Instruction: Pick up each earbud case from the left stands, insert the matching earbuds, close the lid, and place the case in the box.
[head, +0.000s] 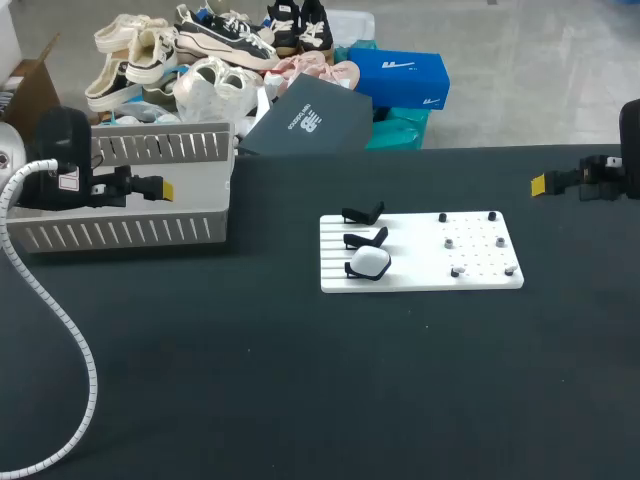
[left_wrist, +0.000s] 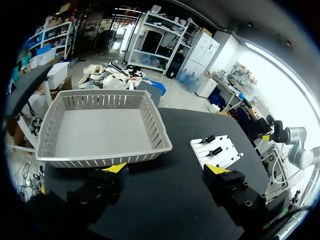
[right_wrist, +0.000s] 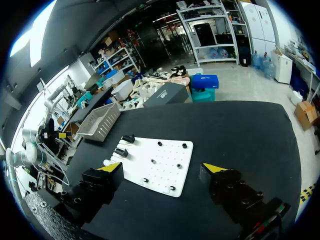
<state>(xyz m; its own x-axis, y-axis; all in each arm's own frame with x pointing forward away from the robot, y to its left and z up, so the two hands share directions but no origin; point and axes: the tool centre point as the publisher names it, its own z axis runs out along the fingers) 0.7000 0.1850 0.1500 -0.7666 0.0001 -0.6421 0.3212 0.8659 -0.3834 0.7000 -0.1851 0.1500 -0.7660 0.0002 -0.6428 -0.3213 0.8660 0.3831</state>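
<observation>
head: earbud case (head: 369, 262) is seen on the nearest stand (head: 351, 269) | left wrist: left hand (left_wrist: 166, 169) is held spread, empty, box (left_wrist: 159, 131) ahead | right wrist: right hand (right_wrist: 161, 167) is held spread, empty | step: pickup is judged not begun; a reach to the case is called for

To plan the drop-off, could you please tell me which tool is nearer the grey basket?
Left. The left tool hangs right by the grey basket; the right tool is far off, beyond the white board.
</observation>
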